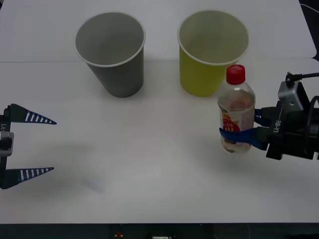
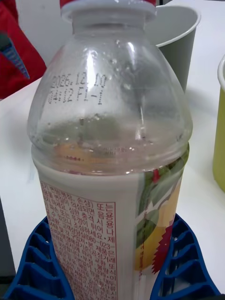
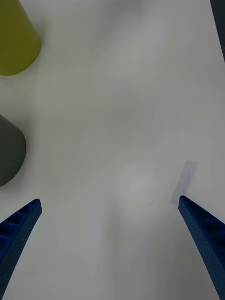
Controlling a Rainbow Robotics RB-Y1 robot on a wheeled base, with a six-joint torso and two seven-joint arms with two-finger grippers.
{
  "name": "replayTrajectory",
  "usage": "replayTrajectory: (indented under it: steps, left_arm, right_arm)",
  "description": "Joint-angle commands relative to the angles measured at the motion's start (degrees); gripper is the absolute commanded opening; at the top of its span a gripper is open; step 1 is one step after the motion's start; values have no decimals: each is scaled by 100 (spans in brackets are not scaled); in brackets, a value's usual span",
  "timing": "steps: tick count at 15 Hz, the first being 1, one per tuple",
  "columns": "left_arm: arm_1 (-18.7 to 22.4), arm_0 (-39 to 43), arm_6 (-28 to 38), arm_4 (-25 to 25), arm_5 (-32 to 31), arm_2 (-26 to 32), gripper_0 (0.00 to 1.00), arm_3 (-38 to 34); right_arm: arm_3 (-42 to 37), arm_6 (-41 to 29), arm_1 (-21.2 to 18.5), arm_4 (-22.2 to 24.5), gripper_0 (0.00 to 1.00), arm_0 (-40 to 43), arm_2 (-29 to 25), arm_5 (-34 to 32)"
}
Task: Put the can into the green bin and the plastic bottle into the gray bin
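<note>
Two bins (image 1: 110,55) (image 1: 212,55) stand behind right end effector's (image 1: 242,135) upright bottle (image 1: 236,112).

The plastic bottle (image 1: 236,110) hides part of the green bin's (image 1: 207,59) lower side nearest the table's (image 1: 149,149) right edge, and in the right wrist view its red cap is cut off. The right gripper's (image 1: 239,135) far finger is hidden behind the bottle. In the left wrist view both the green bin and the gray bin (image 3: 9,150) are cut off, rims unseen.

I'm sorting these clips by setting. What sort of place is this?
Probably a lab or test bench: a plain white table holding just the gray bin, green bin and a plastic bottle held by the right gripper.
</note>
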Motion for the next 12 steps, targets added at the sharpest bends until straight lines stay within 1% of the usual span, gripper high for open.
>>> replayTrajectory:
  steps: [1,4,6,7,8,12]
  left_arm:
    - [0,0,0,0,0,0,100,0]
    - [0,0,0,0,0,0,100,0]
    - [0,0,0,0,0,0,100,0]
    - [0,0,0,0,0,0,100,0]
    - [0,0,0,0,0,0,100,0]
    - [0,0,0,0,0,0,100,0]
  right_arm:
    - [-164,-938,-1,291,0,-520,-6,-365]
    - [-173,-1799,-1,502,0,-1161,38,-743]
    - [-173,-2300,-27,756,0,-1671,275,-848]
    - [-173,-2590,-53,985,0,-1961,468,-839]
    - [-138,-2731,-62,1108,0,-2207,635,-848]
    - [600,-2731,-106,1117,0,-3446,1356,-839]
